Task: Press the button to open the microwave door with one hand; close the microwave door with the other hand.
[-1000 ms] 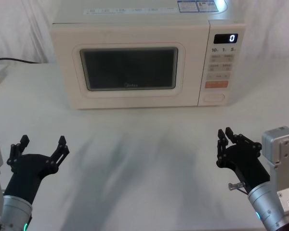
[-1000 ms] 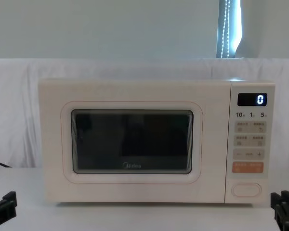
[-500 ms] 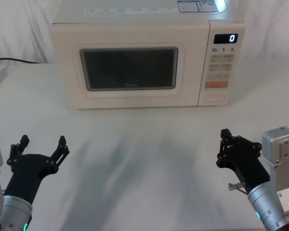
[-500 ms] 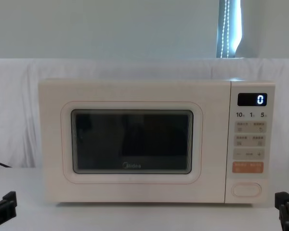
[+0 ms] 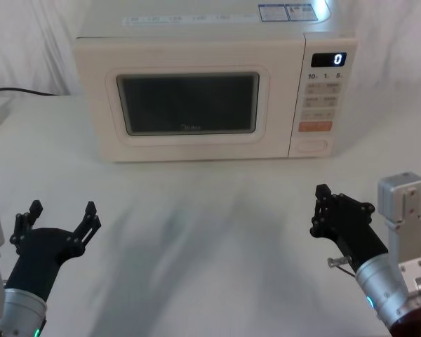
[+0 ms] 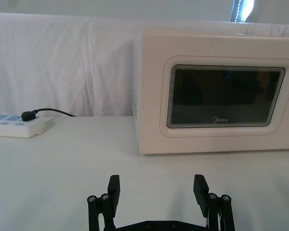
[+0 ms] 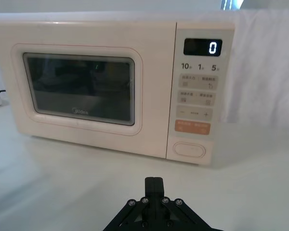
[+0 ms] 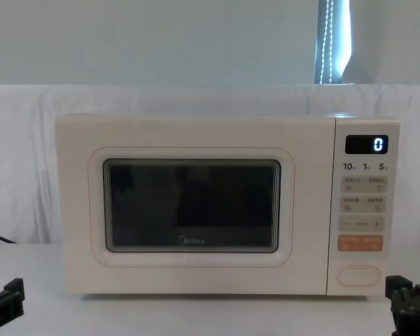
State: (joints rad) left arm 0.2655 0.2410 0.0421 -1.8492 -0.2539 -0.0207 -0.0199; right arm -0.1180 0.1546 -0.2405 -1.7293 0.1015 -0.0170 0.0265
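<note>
The cream microwave door (image 5: 189,107) with its dark glass window sits shut at 12 o'clock on the white cloth-covered table (image 5: 210,232). The wide oval cream button (image 5: 311,146) lies at the bottom of the keypad panel, toward 1 o'clock, under the orange rectangular key (image 5: 315,126). The black two-pronged right gripper (image 5: 320,208) hovers at 4 o'clock — prongs pressed together, holding nothing, well short of the button. The black left gripper (image 5: 59,217) waits at 8 o'clock with prongs spread wide, empty.
</note>
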